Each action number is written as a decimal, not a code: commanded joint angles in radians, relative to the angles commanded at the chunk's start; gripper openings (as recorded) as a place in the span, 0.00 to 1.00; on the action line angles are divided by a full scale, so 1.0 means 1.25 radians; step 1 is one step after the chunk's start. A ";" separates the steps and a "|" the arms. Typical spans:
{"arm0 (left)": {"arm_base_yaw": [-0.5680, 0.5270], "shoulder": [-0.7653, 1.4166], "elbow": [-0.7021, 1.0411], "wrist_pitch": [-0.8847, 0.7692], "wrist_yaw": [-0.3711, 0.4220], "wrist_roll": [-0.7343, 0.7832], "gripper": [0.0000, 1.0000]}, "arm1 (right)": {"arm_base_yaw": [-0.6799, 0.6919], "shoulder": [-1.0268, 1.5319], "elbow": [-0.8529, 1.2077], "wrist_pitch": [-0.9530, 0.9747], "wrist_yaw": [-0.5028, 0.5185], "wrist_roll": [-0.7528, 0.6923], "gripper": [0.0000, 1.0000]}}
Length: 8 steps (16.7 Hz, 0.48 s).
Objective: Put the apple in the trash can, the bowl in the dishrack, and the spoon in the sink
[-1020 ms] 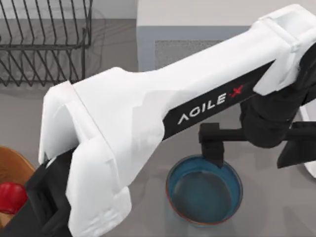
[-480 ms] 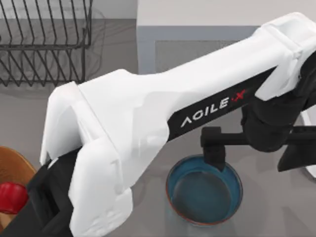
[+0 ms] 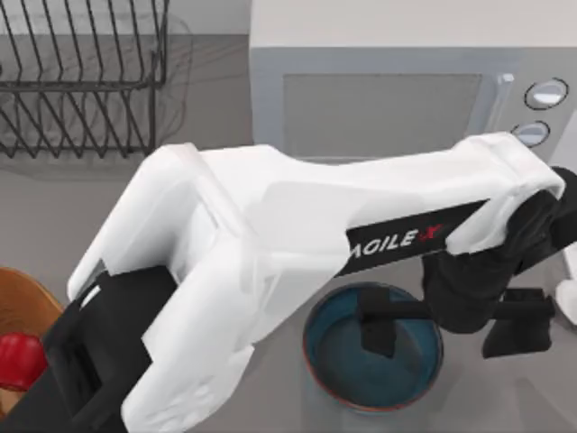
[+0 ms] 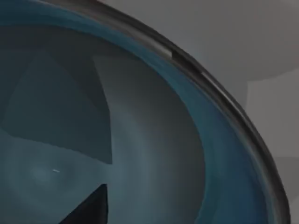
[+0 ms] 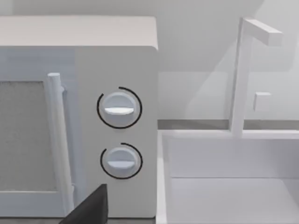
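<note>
Top view: apple [image 3: 20, 359] lies in the trash can [image 3: 27, 302], far from the left gripper [image 3: 439, 317]. Gripper spread wide, holding nothing, one finger inside the bowl [image 3: 372, 347], the other outside. Bowl not yet in dishrack [image 3: 83, 74].

Left wrist view: bowl's teal interior [image 4: 140, 140] directly beneath.

Right wrist view: microwave [image 5: 79, 116], sink [image 5: 229, 182]. Right pincer's opening: cannot tell.
</note>
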 joint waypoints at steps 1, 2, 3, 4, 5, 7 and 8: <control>-0.001 0.000 -0.015 0.015 0.000 -0.001 1.00 | 0.000 0.000 0.000 0.000 0.000 0.000 1.00; -0.001 0.000 -0.021 0.021 0.000 -0.001 1.00 | 0.000 0.000 0.000 0.000 0.000 0.000 1.00; -0.001 0.000 -0.021 0.021 0.000 -0.001 1.00 | 0.000 0.000 0.000 0.000 0.000 0.000 1.00; -0.001 0.000 -0.021 0.021 0.000 -0.001 1.00 | 0.000 0.000 0.000 0.000 0.000 0.000 1.00; -0.001 0.000 -0.021 0.021 0.000 -0.001 1.00 | 0.000 0.000 0.000 0.000 0.000 0.000 1.00; -0.001 0.000 -0.021 0.021 0.000 -0.001 0.85 | 0.000 0.000 0.000 0.000 0.000 0.000 1.00; -0.001 0.000 -0.021 0.021 0.000 -0.001 0.77 | 0.000 0.000 0.000 0.000 0.000 0.000 1.00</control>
